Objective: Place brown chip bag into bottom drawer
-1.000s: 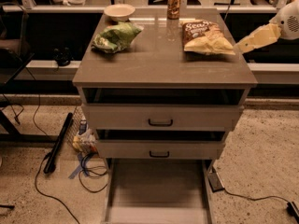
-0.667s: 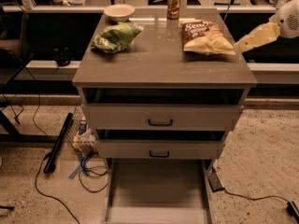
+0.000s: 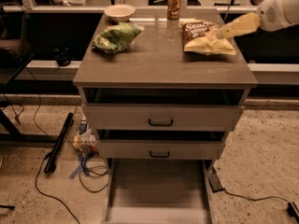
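Observation:
The brown chip bag (image 3: 204,40) lies on the right rear of the cabinet top (image 3: 163,64), its dark panel with white lettering toward the back and its pale yellow end toward the front. My gripper (image 3: 223,31) reaches in from the upper right on a white arm, with its yellowish tip at the bag's right upper edge. The bottom drawer (image 3: 159,190) is pulled out at floor level, a shallow grey tray with nothing in it.
A green wrinkly chip bag (image 3: 116,36), a pale bowl (image 3: 119,11) and a drink can (image 3: 174,3) stand on the cabinet top. Two closed drawer fronts with black handles (image 3: 160,122) sit above the tray. Cables and clutter (image 3: 84,141) lie on the floor to the left.
My gripper has moved left and slightly up, from beside the brown chip bag to its right upper edge. The bag and drawers have not moved.

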Action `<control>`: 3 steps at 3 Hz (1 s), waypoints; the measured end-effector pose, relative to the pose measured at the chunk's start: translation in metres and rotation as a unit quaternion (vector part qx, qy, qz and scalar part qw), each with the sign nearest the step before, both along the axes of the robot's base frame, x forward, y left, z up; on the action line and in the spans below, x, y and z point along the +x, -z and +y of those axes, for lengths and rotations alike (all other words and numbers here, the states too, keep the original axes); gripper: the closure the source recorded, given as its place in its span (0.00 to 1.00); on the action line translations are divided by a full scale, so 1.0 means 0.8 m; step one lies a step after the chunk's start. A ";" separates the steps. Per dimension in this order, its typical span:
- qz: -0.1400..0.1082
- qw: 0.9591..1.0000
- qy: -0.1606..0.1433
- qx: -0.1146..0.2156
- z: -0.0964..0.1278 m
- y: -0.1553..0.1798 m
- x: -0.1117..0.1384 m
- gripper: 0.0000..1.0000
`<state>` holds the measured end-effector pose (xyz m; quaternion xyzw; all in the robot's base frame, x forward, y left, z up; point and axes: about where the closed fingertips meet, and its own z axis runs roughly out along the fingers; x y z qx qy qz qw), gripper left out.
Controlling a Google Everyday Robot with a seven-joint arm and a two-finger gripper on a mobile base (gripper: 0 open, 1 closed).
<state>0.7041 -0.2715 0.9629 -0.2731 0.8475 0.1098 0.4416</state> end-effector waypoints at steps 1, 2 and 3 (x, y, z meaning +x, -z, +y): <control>-0.007 0.998 0.061 0.015 0.031 -0.012 0.045 0.00; 0.017 0.993 0.113 0.039 0.060 -0.002 0.080 0.00; 0.050 0.985 0.150 0.065 0.079 0.022 0.104 0.00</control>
